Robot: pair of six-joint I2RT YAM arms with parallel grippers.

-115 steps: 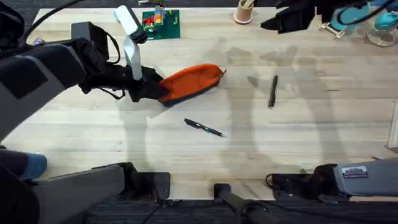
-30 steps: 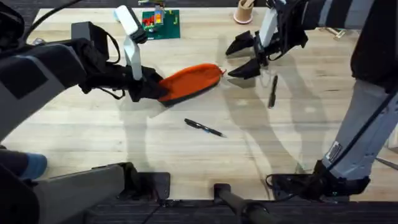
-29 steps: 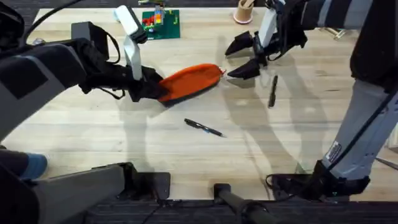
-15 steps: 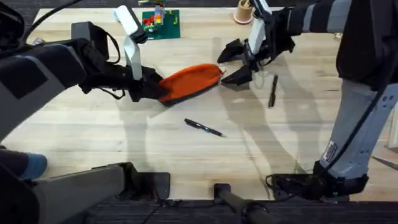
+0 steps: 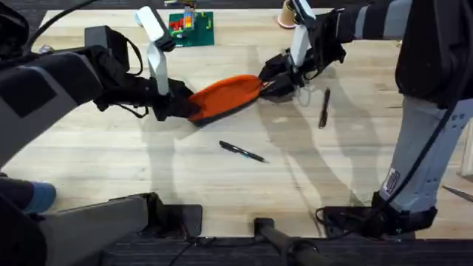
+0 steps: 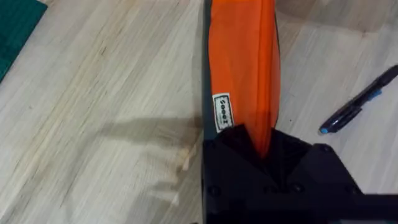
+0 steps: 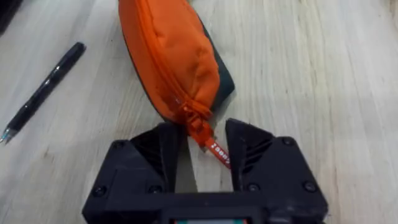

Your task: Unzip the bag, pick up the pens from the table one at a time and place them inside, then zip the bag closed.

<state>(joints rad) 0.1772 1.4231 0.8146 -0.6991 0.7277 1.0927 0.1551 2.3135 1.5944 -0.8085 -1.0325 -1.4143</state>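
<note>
Now orange bag [image 5: 224, 96] lies mid-table [image 5: 148, 170], zipper closed. Left gripper [image 6: 268, 163] clamped on bag's one end. Right gripper [image 7: 206, 148] at opposite end, fingers apart around zipper pull [image 7: 217, 151]. One pen [image 5: 243, 152] in front of bag, second pen [image 5: 324, 108] off to right.

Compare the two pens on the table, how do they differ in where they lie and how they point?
The nearer pen lies in front of the orange bag, toward the middle of the table, slanting across it. The farther pen lies off to the right of the bag, past the right gripper, pointing almost straight away from the arms' bases. Both are slim, dark, lying flat on the bare wood and untouched.
</note>
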